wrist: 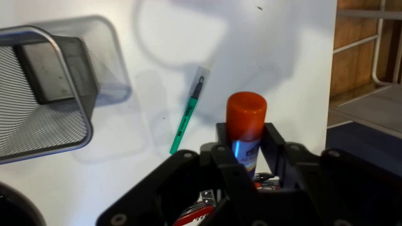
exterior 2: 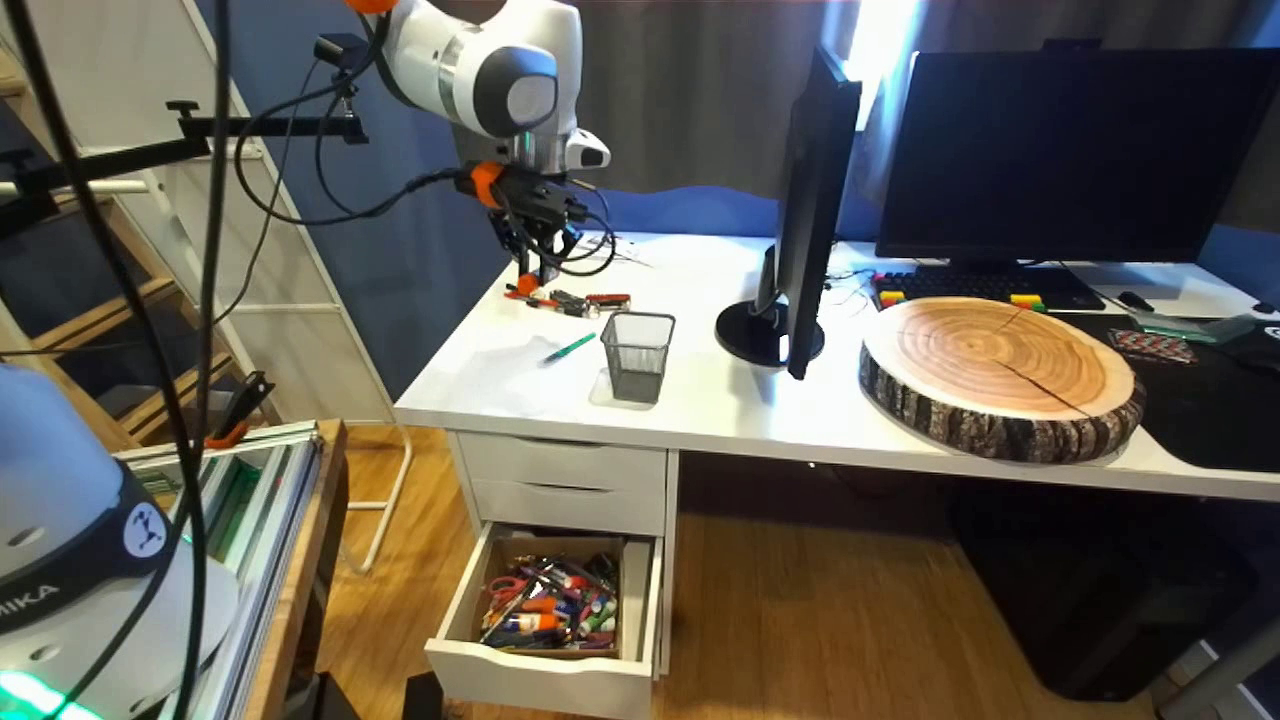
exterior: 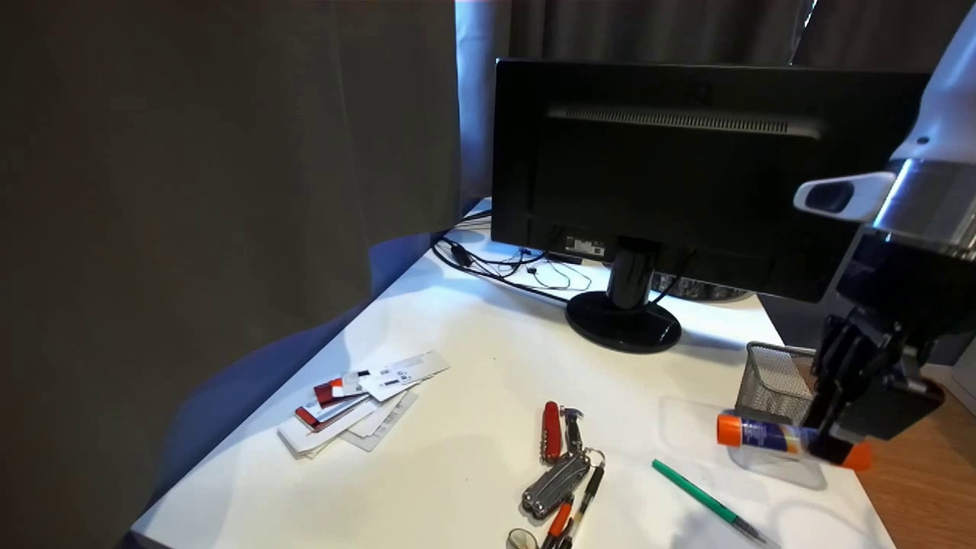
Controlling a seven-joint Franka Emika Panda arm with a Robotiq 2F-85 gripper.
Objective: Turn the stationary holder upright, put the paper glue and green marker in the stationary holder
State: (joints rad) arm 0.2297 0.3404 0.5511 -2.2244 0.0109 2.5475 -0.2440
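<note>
The stationary holder, a dark grey mesh cup, stands upright on the white table in both exterior views (exterior: 772, 390) (exterior 2: 638, 375). The wrist view shows its open top (wrist: 53, 94), partly cut off, with nothing visible inside. The green marker (exterior: 698, 488) lies on the table beside the holder; it also shows in an exterior view (exterior 2: 570, 348) and the wrist view (wrist: 183, 128). My gripper (wrist: 246, 131) is shut on the paper glue (wrist: 246, 114), an orange-capped stick, above the table. The glue (exterior: 766, 436) lies roughly level between the fingers (exterior: 827, 442), an orange end on each side.
A red pocket knife (exterior: 551, 432), a multi-tool (exterior: 557, 486) and pens lie beyond the marker. Cards (exterior: 381, 396) lie near the curtain-side edge. A monitor on a round foot (exterior: 624, 335) stands near the holder. An open drawer (exterior 2: 545, 675) sits below the table.
</note>
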